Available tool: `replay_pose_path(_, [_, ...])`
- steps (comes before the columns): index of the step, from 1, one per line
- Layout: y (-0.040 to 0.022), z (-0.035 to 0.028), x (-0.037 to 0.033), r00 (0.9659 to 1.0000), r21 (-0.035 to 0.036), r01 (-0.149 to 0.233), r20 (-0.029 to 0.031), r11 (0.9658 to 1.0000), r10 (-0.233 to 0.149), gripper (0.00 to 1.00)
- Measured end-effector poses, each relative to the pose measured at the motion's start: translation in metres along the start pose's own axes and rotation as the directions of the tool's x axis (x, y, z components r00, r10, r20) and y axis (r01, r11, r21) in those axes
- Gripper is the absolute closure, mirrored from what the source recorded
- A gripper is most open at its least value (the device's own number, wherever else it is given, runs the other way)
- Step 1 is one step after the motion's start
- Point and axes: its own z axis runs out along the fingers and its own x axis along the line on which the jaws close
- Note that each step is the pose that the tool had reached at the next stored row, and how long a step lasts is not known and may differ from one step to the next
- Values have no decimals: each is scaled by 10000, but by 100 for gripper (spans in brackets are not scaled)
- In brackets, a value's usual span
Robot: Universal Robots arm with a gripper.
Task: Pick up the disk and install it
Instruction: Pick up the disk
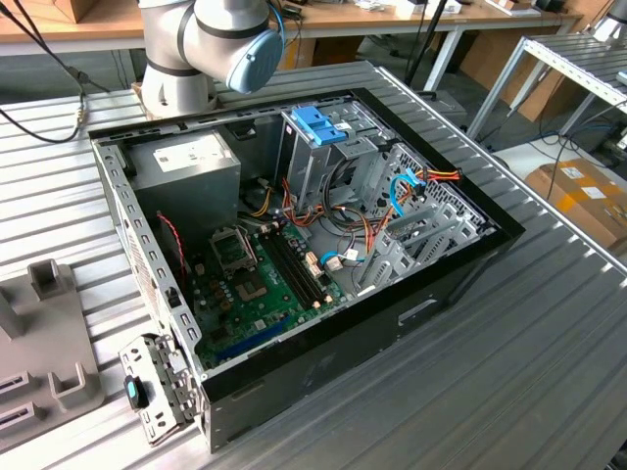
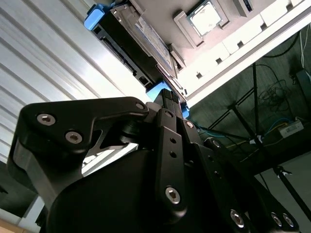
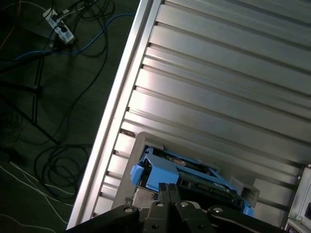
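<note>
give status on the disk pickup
Gripper shut and still well above the disk's blue rail. Disk lying in a grey holder on the table, not lifted. Nothing seen blocking it.

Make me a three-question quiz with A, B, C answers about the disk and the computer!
1. Where is the disk? A on a chair; B on the ribbed metal table; C on the floor.
2. What colour are its side rails? A red; B blue; C yellow.
3. The computer case is: A open; B closed; C wrapped up.
Answers: 1 B, it lies in a grey holder there. 2 B, they are bright blue. 3 A, its green board shows.
</note>
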Motion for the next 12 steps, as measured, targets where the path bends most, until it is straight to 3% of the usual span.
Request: replay_pose_path(12, [0, 0, 0, 9995, 7, 327, 4, 9995, -327, 89])
